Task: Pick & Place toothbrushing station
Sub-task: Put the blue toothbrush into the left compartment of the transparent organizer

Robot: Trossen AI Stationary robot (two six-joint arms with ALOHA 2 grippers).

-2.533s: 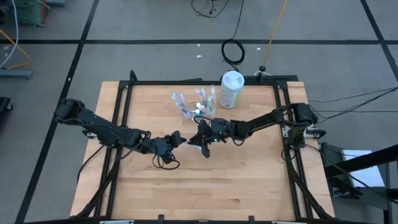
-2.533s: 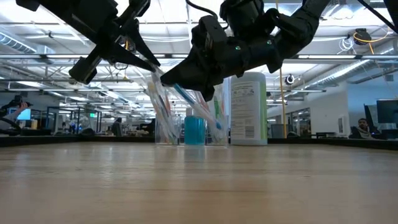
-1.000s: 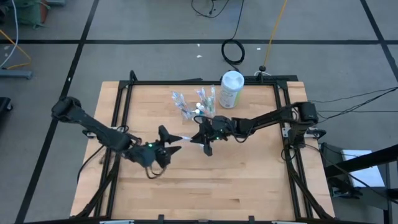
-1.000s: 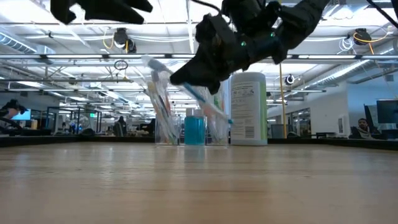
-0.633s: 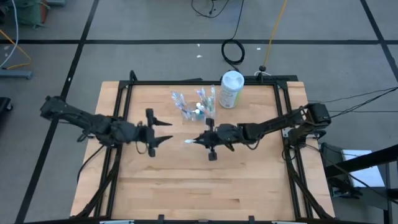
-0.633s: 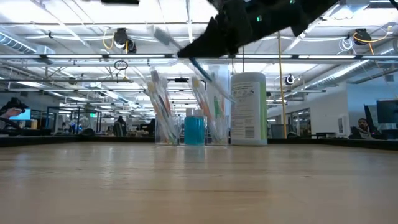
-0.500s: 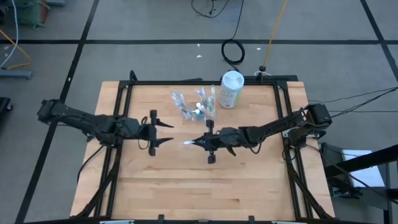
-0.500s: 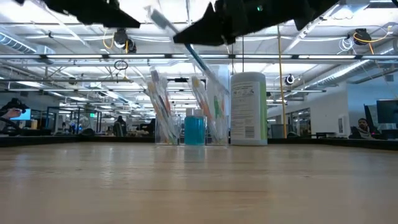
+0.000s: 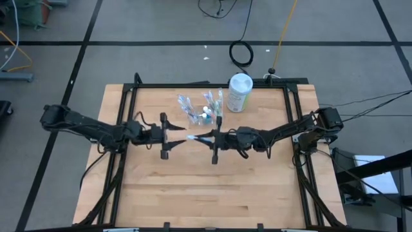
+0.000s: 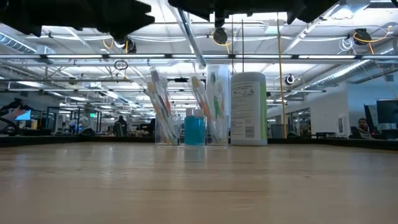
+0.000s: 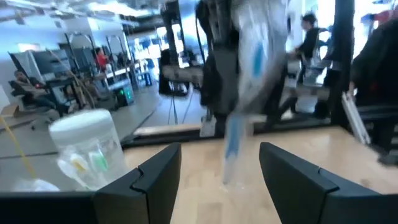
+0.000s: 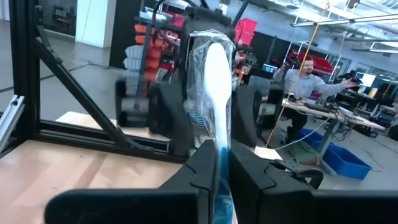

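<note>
A toothbrush [image 9: 193,137] in a clear wrapper hangs over the table's middle, with my right gripper [image 9: 205,137] shut on it. It shows white and blue in the right wrist view [image 12: 214,81] and slants under the arms in the low view [image 10: 189,37]. My left gripper [image 9: 183,136] faces it from the table's left, open, its fingers [image 11: 155,177] apart and just short of the toothbrush's free end [image 11: 233,146]. A clear cup [image 9: 189,109] holding toothbrushes stands on its base at the far middle, beside a second cup [image 9: 214,106]. My right gripper pinches the wrapped toothbrush near one end [image 12: 217,155] between its two fingers. The fingers come level from the table's right and lie along the brush. The rest of the brush sticks out past the fingertips toward the left gripper, lifted clear of the table.
A white-and-green canister [image 9: 239,92] stands at the far right of the cups. A blue tube [image 10: 194,129] stands between the cups. Black frame rails [image 9: 125,103] run along the table's sides. Bare wood [image 9: 212,193] lies toward the near edge. People sit in the room beyond.
My right gripper has risen with the toothbrush and turned level, so the brush now points at the left gripper. My left gripper has moved toward the table's far edge, then right toward the toothbrush, rolling as it went, and has opened.
</note>
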